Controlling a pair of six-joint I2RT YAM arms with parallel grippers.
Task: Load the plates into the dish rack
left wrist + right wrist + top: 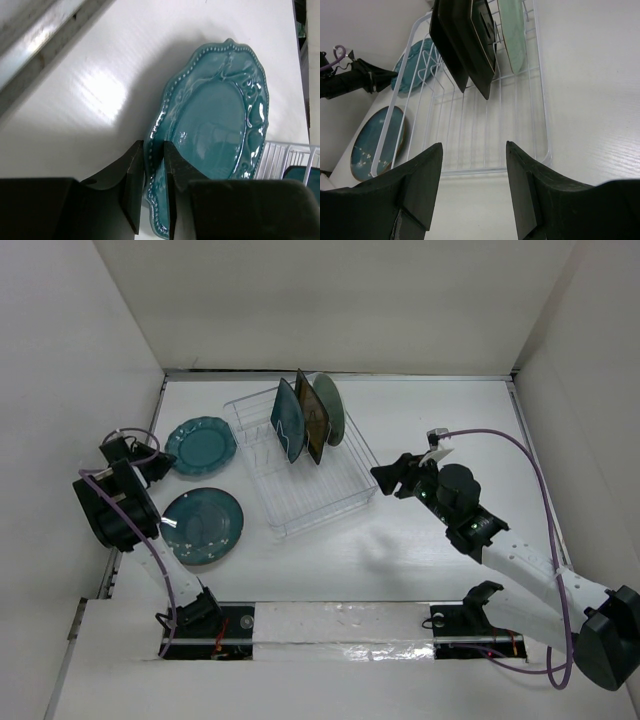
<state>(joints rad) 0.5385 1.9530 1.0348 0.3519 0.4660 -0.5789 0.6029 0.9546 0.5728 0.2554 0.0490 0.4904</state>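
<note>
the step in hand is picking up the fourth plate. the left end effector (154, 150) is clenched on the near rim of the scalloped teal plate (215, 120), one finger above the edge and one below. the plate lies flat on the desk (420, 420) and stretches away ahead of the fingers. the round teal-blue plate (203, 525) lies flat just behind and to one side of that end effector, untouched. the next move, as i judge it, calls for lifting the pinched rim, tipping the plate upright and carrying it to a free slot. the dish rack (320, 505) holds three upright plates (311, 420) at its far end. the right end effector (472, 170) is released and empty, with the rack's near corner just ahead of it.
</note>
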